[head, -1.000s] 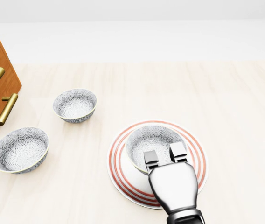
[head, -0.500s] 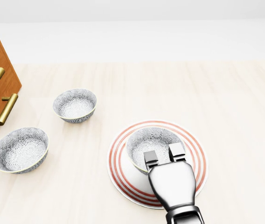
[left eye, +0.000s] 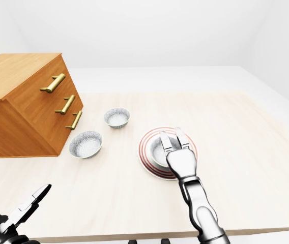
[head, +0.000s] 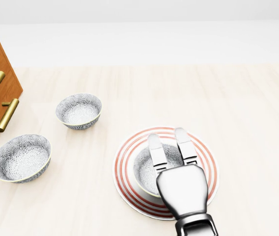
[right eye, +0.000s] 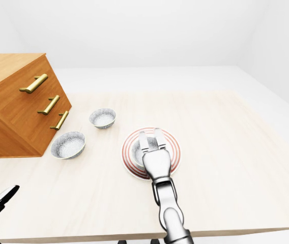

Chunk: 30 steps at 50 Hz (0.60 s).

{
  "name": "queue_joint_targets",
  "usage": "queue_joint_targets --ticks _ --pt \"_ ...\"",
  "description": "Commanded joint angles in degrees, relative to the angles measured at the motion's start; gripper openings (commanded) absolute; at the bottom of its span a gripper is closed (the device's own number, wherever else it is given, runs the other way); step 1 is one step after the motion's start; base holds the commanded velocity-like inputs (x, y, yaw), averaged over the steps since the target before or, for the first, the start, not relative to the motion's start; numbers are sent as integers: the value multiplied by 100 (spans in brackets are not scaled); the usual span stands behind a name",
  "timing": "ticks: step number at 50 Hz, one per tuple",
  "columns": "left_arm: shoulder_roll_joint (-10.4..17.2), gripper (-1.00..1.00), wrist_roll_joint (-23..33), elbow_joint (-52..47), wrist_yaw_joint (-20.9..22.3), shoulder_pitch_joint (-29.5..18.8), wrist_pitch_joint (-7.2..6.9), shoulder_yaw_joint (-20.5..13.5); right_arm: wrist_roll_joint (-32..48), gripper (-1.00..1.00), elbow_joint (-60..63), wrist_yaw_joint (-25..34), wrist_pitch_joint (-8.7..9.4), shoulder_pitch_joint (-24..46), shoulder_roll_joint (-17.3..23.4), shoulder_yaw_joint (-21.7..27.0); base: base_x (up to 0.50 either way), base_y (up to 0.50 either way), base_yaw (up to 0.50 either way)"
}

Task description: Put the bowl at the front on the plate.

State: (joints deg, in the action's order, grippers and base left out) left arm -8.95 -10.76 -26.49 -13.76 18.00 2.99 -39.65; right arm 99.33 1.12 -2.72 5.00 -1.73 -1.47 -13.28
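Observation:
The patterned grey bowl (head: 143, 170) sits on the white plate with red rings (head: 206, 160), low and centre in the head view. My right hand (head: 167, 139) is over the bowl's near side and open. Two of its fingers (head: 155, 150) stretch flat across the bowl towards the plate's upper rim; the thumb is hidden. No finger closes on the bowl's rim. My left hand (left eye: 28, 206) shows only in the eye views, at the bottom left, low by the table's near edge, open and holding nothing.
Two more patterned bowls stand left of the plate: one (head: 79, 110) higher up, one (head: 21, 157) nearer the left edge. A wooden drawer chest with brass handles (left eye: 25, 104) fills the left side. The pale wooden table (left eye: 246, 132) stretches to the right.
My right hand's fingers, curled on the bowl's rim before, have straightened out over it. The bowl sits a little lower on the plate. The camera has not moved.

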Motion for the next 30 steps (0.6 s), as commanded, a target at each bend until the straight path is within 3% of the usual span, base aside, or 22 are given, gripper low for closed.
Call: queue_joint_targets --ticks 1,2,7,11,13,16,24,30 --pt "-3 100 22 53 8 -11 46 9 1065 100 1687 1255 0 -164 -41 -125 0 0 0" --pt "-4 100 27 69 3 -10 64 17 1229 100 1880 1427 0 -155 -67 -116 0 0 0" --pt "10 100 34 108 -8 -8 103 34 1367 100 2920 2773 0 446 1080 -635 0 0 0" --pt "9 100 41 97 -10 1 91 38 1367 100 3489 3488 0 889 1444 -406 0 0 0" --pt "5 100 52 103 -7 6 105 45 1367 100 3762 3845 0 1105 1449 -127 0 0 0" --pt "48 100 46 83 -73 -35 -38 35 1367 100 3796 4070 0 1326 1325 31 0 0 0" --pt "18 100 112 97 -21 1 37 47 1367 100 3975 4272 0 1854 1324 296 0 0 0" --pt "16 100 135 116 -10 12 61 46 1367 100 3864 4272 0 1974 1222 214 0 0 0"
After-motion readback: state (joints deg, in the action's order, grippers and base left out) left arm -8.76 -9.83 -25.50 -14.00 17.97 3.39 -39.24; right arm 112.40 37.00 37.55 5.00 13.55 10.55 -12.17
